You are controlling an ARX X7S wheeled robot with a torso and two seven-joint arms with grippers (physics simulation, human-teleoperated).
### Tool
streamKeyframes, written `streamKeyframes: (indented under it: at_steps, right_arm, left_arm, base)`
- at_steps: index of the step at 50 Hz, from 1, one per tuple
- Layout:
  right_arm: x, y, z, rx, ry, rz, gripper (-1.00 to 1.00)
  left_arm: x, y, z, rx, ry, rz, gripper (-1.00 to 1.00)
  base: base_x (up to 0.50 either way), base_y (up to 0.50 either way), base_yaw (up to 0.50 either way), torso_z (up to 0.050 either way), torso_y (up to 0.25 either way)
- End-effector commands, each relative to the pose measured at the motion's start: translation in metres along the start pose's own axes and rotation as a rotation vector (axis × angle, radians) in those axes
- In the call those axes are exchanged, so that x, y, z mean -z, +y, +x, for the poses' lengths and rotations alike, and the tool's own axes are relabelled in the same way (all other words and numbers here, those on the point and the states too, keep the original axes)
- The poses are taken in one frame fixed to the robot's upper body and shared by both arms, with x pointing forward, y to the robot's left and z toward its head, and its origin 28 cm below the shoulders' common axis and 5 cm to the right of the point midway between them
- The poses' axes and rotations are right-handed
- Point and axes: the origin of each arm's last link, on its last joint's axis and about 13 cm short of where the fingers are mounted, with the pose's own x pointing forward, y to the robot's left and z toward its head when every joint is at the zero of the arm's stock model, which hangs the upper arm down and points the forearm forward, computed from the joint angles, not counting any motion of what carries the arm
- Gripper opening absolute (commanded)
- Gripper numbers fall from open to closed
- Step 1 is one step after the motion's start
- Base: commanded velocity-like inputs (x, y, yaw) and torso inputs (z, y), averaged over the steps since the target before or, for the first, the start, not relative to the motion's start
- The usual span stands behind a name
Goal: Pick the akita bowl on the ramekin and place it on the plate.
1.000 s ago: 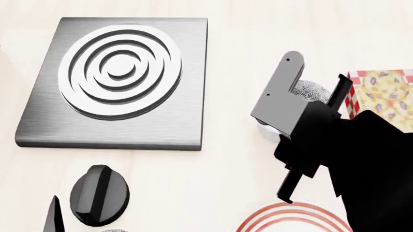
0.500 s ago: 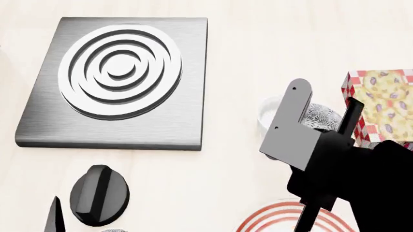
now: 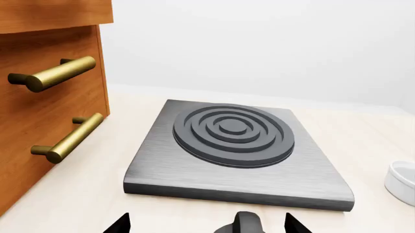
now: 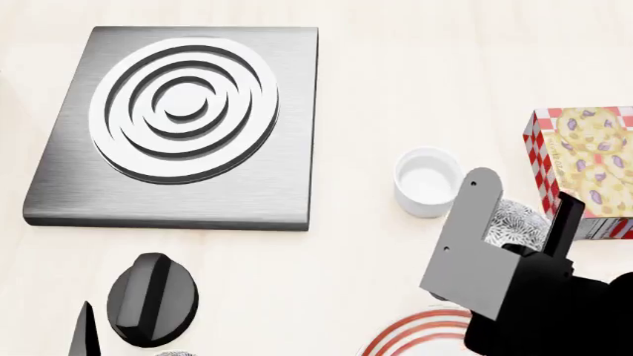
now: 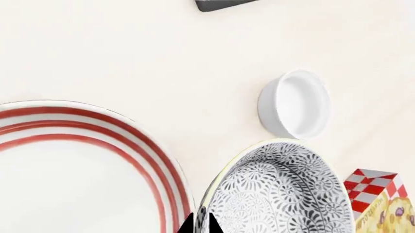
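Note:
The akita bowl (image 5: 285,194), white with a fine grey pattern, hangs in my right gripper (image 5: 201,226), which is shut on its rim. From the head camera the akita bowl (image 4: 514,222) shows between the right gripper's (image 4: 522,199) fingers, off the ramekin and towards the plate. The ramekin (image 4: 428,182), a plain white cup, stands empty on the table; the right wrist view has the ramekin (image 5: 297,104) just beyond the bowl. The red-ringed plate (image 5: 77,170) lies beside the bowl, and the plate's (image 4: 420,334) rim peeks in at the head view's near edge. My left gripper (image 3: 207,225) is open.
A grey burner slab (image 4: 178,119) with raised rings lies at the far left. A black knob (image 4: 148,297) sits near it, between the left gripper's fingers (image 3: 120,224). A chequered cookie box (image 4: 588,163) stands right of the ramekin. Wooden drawers (image 3: 45,97) with brass handles rise at the left.
My right gripper has carried the bowl off the ramekin and towards the plate, uncovering the empty ramekin. The left arm has not moved.

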Motion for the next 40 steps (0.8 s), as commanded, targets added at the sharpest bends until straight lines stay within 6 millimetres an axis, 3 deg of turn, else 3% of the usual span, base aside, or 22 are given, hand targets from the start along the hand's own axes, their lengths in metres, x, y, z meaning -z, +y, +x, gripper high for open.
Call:
streamKeyframes:
  at_steps: [1, 40]
  right_arm:
    - [0.004, 0.007, -0.009, -0.003, 0.009, -0.012, -1.00]
    - [0.021, 0.043, -0.011, -0.097, 0.018, -0.006, -1.00]
  left_arm:
    - [0.000, 0.000, 0.000, -0.001, 0.000, -0.001, 1.00]
    - [0.000, 0.000, 0.000, -0.003, 0.000, 0.000, 1.00]
  base:
    - [0.00, 0.00, 0.00, 0.000, 0.000]
    - [0.00, 0.00, 0.00, 0.000, 0.000]
